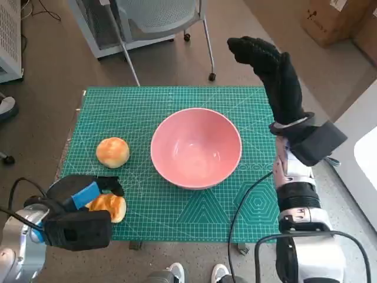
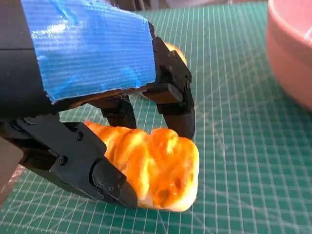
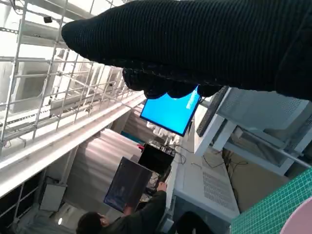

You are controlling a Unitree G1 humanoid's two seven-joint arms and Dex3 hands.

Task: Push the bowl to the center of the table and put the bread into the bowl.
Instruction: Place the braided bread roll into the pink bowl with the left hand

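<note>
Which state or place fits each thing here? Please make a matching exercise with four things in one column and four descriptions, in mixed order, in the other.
Things:
1. pink bowl
2. round bread roll
3. long piece of bread
4. right hand

Descriptions:
A. raised above the far right corner of the green cutting mat, holding nothing
B. gripped by the fingers of the left hand
C. standing upright near the middle of the mat, nothing inside
D. lying free on the mat, left of the bowl

Pairs: 1-C, 2-D, 3-B, 4-A
</note>
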